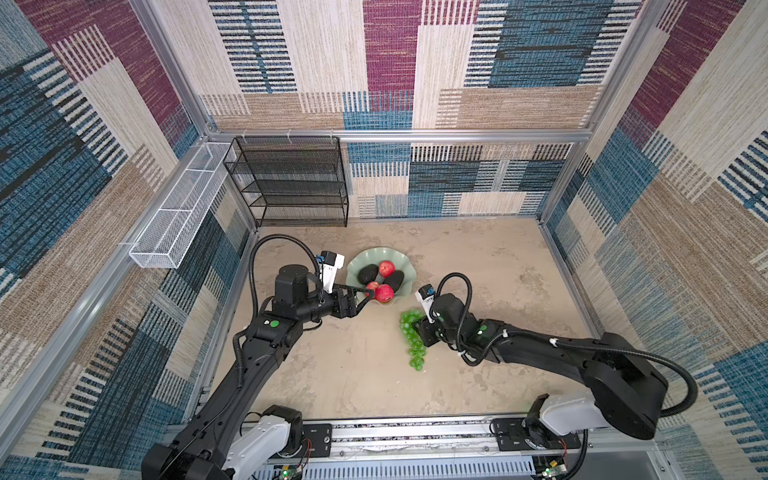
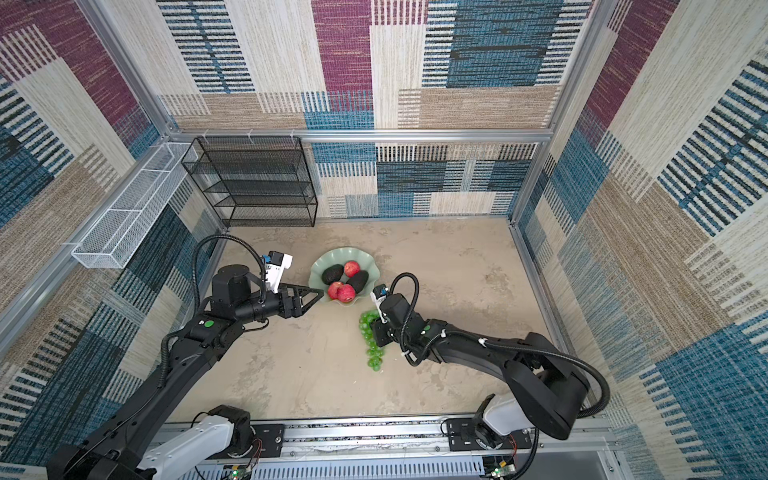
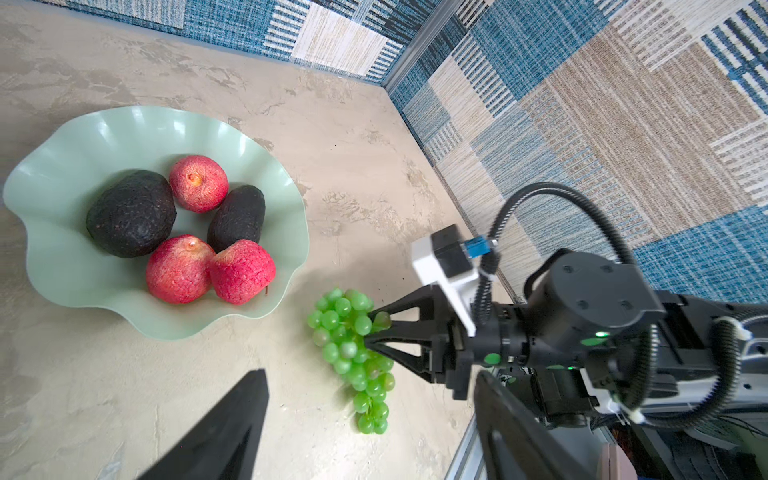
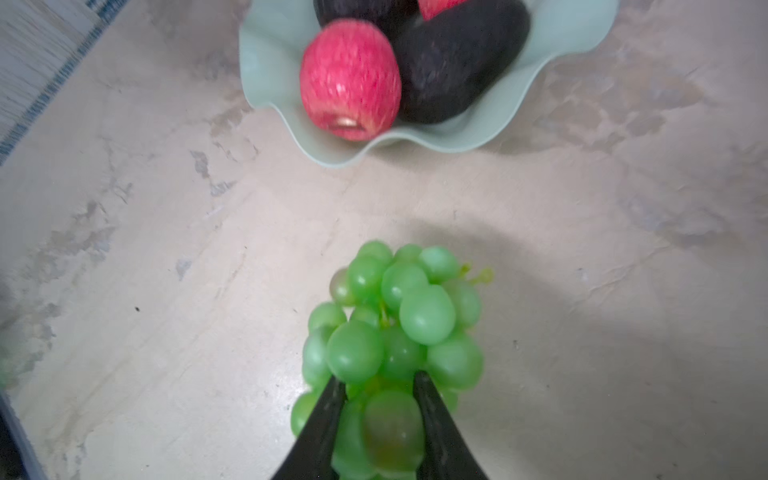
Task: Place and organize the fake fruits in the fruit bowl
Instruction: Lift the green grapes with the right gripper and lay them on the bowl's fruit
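The pale green fruit bowl (image 1: 376,252) (image 2: 341,251) (image 3: 83,145) (image 4: 457,141) holds three red apples (image 1: 386,268) (image 3: 198,183) and two dark avocados (image 1: 367,274) (image 3: 132,214). The bunch of green grapes (image 1: 409,332) (image 2: 371,334) (image 3: 353,353) (image 4: 395,324) is held just above the table just in front of the bowl. My right gripper (image 3: 370,328) (image 4: 380,384) is shut on the grapes near the bunch's bowl end, with a grape pinched between the fingers. My left gripper (image 1: 368,296) (image 2: 318,297) (image 3: 370,374) hovers open at the bowl's near-left rim and holds nothing.
A black wire shelf rack (image 1: 291,183) stands against the back wall at the left. A white mesh basket (image 1: 178,216) hangs on the left wall. Patterned walls close in three sides, and a metal rail (image 1: 415,432) runs along the front edge.
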